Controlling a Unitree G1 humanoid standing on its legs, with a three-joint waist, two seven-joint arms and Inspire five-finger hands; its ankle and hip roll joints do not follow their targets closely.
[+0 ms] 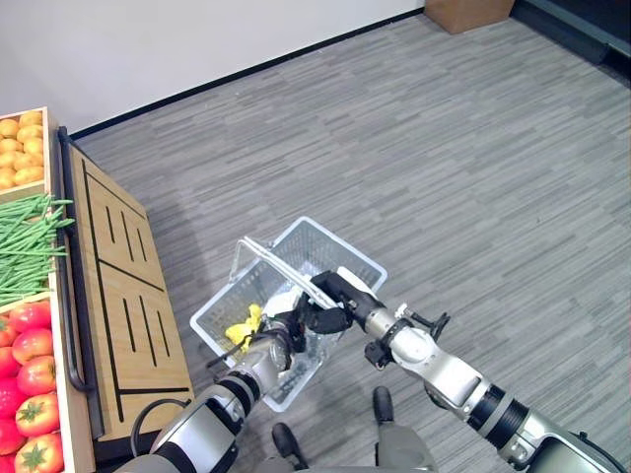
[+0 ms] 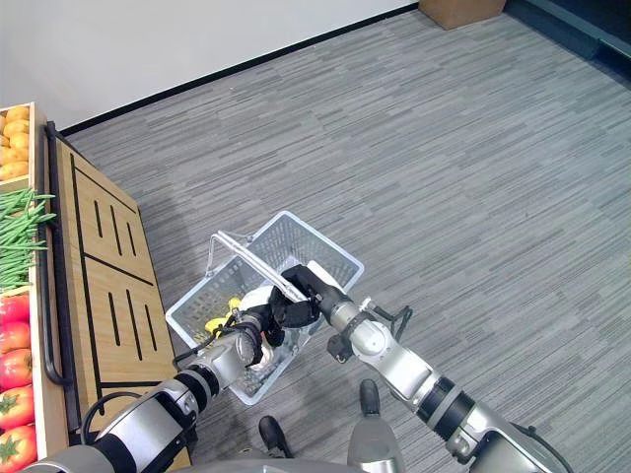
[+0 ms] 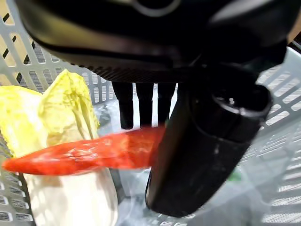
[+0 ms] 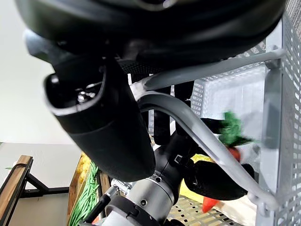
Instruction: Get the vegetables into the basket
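Note:
A light grey plastic basket hangs above the grey floor, its two handles raised. My right hand is shut round those handles, thumb on one side and fingers on the other. My left hand reaches down inside the basket. It pinches a glossy red carrot between thumb and fingers; the carrot's green stem end shows against the basket wall. A pale yellow leafy head lies on the basket floor just under the carrot.
A wooden produce stand runs along the left, with bins of tomatoes, green beans and yellow-orange fruit. A cardboard box sits by the far wall. Open grey floor lies to the right.

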